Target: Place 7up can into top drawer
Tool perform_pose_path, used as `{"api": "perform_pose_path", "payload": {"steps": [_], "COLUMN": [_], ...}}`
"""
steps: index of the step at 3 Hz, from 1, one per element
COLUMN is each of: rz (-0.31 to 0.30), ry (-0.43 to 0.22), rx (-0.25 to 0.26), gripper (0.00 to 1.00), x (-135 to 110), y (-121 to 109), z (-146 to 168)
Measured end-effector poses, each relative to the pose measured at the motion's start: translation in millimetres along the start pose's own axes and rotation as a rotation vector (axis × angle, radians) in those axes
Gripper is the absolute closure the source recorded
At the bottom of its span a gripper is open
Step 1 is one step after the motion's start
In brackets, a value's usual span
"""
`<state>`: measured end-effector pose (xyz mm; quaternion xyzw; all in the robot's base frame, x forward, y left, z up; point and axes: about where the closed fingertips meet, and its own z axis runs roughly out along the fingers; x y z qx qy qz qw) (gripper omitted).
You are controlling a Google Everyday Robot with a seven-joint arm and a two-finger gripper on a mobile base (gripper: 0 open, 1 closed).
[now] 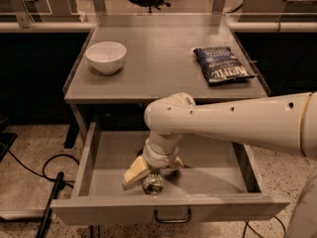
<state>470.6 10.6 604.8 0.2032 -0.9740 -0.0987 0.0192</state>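
Observation:
The top drawer [213, 178] is pulled out below the grey tabletop, with its flat front panel and dark handle [172, 216] at the bottom. The 7up can [153, 183], with a shiny metal end and green label, sits on the drawer floor near the front, left of centre. My gripper [151, 174] reaches down into the drawer from the big white arm and sits right over the can. Its cream fingers [132, 174] are spread apart on either side of the can, which is partly hidden by the gripper.
A white bowl [106, 56] stands at the tabletop's [158, 63] left. A dark blue chip bag [222, 64] lies at its right. Black cables [47, 175] lie on the floor left of the drawer. My arm crosses over the drawer's right half.

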Motion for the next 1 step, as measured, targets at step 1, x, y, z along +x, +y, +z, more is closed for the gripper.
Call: {"api": "perform_pose_path", "payload": {"steps": [1], "rz": [0.000], "ry": [0.000], "rx": [0.000], "gripper": [0.00], "x": [0.0], "y": [0.0], "z": [0.0]}}
